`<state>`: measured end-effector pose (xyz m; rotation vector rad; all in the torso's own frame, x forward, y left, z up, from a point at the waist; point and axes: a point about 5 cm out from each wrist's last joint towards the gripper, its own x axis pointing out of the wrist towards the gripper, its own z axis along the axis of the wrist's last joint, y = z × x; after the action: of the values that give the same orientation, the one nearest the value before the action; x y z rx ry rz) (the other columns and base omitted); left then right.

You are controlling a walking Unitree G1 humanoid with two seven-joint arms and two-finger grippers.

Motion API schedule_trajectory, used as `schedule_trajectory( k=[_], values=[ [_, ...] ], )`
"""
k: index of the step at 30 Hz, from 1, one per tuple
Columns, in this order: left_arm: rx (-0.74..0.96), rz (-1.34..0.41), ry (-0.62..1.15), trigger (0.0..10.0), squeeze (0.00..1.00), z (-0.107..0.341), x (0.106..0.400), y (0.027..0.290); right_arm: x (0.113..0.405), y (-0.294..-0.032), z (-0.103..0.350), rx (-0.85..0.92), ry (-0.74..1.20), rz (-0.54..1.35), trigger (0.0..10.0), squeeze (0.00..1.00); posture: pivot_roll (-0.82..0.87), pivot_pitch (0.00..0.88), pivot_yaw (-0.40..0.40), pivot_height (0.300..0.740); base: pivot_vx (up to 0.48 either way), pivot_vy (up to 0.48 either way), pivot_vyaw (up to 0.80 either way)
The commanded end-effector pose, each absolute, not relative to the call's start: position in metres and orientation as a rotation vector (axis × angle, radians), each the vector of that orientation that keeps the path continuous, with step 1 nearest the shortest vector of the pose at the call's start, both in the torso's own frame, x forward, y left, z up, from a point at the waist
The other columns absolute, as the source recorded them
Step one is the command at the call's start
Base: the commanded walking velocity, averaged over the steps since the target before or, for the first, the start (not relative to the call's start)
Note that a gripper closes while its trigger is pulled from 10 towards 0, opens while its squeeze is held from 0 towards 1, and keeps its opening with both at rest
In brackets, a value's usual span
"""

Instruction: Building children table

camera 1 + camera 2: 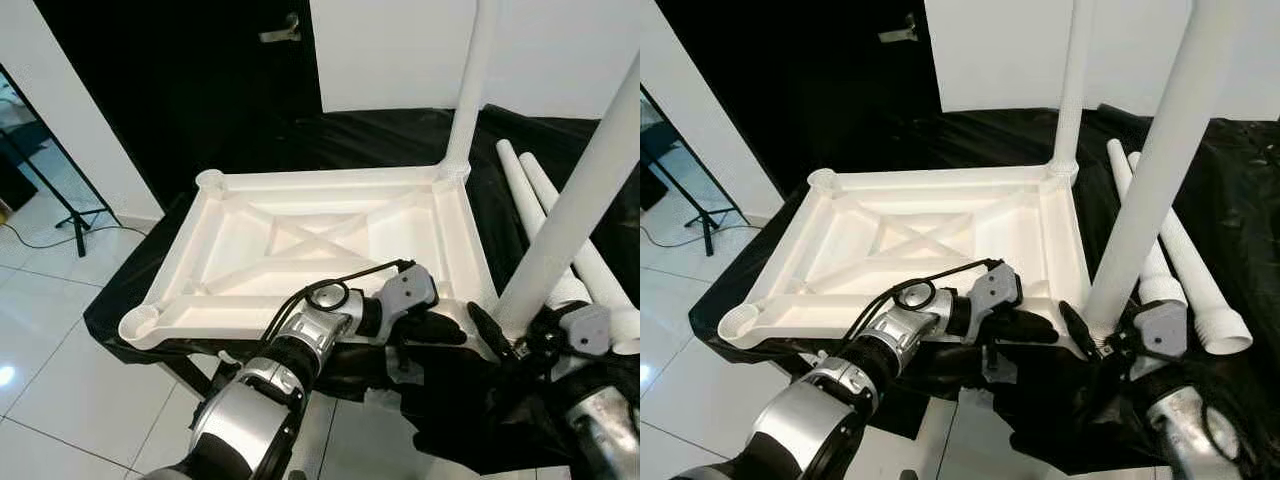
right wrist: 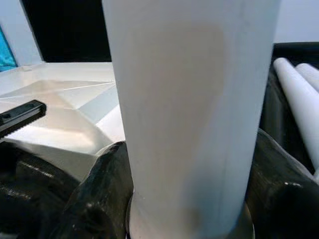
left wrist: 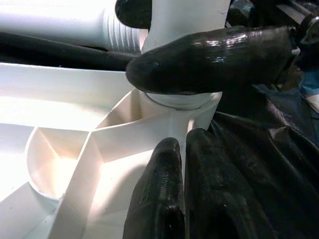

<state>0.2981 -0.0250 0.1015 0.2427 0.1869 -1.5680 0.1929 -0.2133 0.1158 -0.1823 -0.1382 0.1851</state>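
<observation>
Both grippers work at the near corner of the upturned white tabletop (image 1: 330, 240): right gripper (image 1: 1102, 335) fingers clasp the second leg (image 1: 1145, 190) in its socket, left gripper (image 1: 450, 328) fingers nearly closed against that corner, one leg (image 1: 468, 90) already standing at the far corner, two legs (image 1: 545, 215) lying beside it unfitted.

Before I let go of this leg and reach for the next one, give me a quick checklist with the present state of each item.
1. Right gripper on the near leg: ok, its fingers sit on both sides of the leg's base in the right wrist view.
2. Near leg upright in the near right corner socket: ok by eye; fully seated, cannot tell.
3. Left gripper steadying the tabletop: ok, it sits at the same corner beside the socket.
4. Far leg standing in the far right corner: ok.
5. Left-side sockets free for legs: ok, both show open.
6. Spare legs within reach: ok, two lie on the black cloth to the right.
</observation>
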Motion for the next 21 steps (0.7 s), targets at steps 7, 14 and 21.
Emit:
schedule_trajectory(
  k=[7,14,21],
  values=[
    [0.255,-1.391,0.356,10.0,0.0,0.066,0.296,-0.008,0.183,-0.214,0.114,-0.138,-0.143,-0.137,0.0,0.0,0.05,0.0,0.07,0.74,0.0,0.0,0.0],
    [0.256,-1.392,0.357,10.0,0.0,0.066,0.295,-0.008,0.183,-0.212,0.112,-0.157,-0.132,-0.181,10.0,0.0,0.04,0.0,0.077,0.74,0.0,0.0,0.0],
    [0.256,-1.397,0.356,10.0,0.0,0.066,0.295,-0.01,0.189,-0.204,0.115,-0.177,-0.159,-0.04,10.0,1.0,0.03,0.0,0.079,0.74,0.0,0.0,0.0]
  ],
)
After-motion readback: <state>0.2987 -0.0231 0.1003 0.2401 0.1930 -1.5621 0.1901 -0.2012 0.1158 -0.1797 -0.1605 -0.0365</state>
